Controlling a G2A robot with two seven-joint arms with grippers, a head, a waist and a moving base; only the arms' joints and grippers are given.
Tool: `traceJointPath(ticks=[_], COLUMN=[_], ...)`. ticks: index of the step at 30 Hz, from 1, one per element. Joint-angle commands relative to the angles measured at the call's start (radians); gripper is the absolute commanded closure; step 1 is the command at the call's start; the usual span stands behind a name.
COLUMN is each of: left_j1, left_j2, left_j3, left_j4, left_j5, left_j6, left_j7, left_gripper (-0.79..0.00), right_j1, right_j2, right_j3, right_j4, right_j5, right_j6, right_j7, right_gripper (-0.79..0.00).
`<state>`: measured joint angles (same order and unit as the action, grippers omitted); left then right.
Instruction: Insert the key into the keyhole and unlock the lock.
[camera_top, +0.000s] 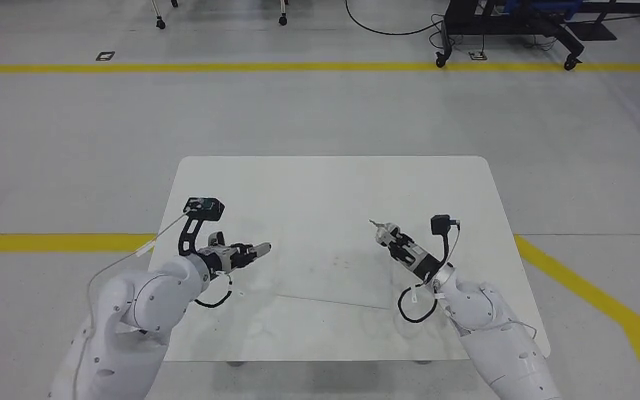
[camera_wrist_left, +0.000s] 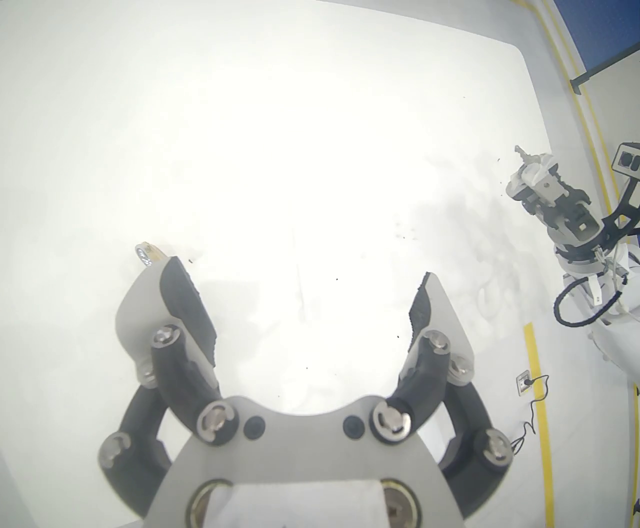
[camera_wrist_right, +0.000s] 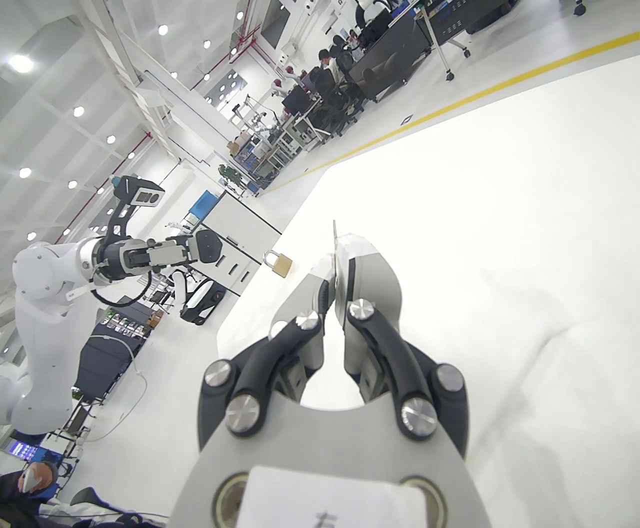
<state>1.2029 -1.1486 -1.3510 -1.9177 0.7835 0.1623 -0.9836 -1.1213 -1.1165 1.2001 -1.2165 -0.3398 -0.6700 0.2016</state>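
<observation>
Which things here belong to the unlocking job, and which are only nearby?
Job:
key, clamped in right gripper
padlock, on the table
left gripper, open

Nearby only:
table
yellow floor line
wheeled frame

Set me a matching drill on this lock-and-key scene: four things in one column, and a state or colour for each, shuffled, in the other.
Things:
1. left end effector
2. right end effector
3. key
4. padlock

States:
A. pinched between fingers, tip poking out
B. fingers spread, nothing between them
C. brass body, silver shackle
D. fingers shut

Pairs: 1-B, 2-D, 3-A, 4-C
</observation>
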Motion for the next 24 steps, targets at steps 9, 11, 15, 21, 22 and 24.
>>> traceJointPath(ticks=[9, 11, 15, 21, 22, 24], left_j1=[-0.037, -0.070, -0.122, -0.230, -0.242, -0.258], left_j2=[-0.001, -0.004, -0.011, -0.024, -0.027, -0.030], left_j3=[0.045, 0.051, 0.047, 0.078, 0.088, 0.101], left_j4=[0.103, 0.141, 0.221, 0.404, 0.419, 0.439], left_j5=[0.223, 0.210, 0.156, 0.108, 0.106, 0.103], left_j6=[0.212, 0.237, 0.270, 0.280, 0.287, 0.293], left_j7=[-0.113, -0.158, -0.177, -0.193, -0.195, -0.193], left_gripper=[-0.785, -0.785, -0.453, -0.456, -0.443, -0.446], right_j1=[0.000, 0.000, 0.000, 0.000, 0.000, 0.000], right_j2=[0.000, 0.000, 0.000, 0.000, 0.000, 0.000], right_j3=[0.000, 0.000, 0.000, 0.000, 0.000, 0.000], right_j4=[0.000, 0.000, 0.000, 0.000, 0.000, 0.000], right_j5=[0.000, 0.000, 0.000, 0.000, 0.000, 0.000], right_j6=[0.000, 0.000, 0.000, 0.000, 0.000, 0.000], right_j7=[0.000, 0.000, 0.000, 0.000, 0.000, 0.000], right_gripper=[0.000, 0.000, 0.000, 0.000, 0.000, 0.000])
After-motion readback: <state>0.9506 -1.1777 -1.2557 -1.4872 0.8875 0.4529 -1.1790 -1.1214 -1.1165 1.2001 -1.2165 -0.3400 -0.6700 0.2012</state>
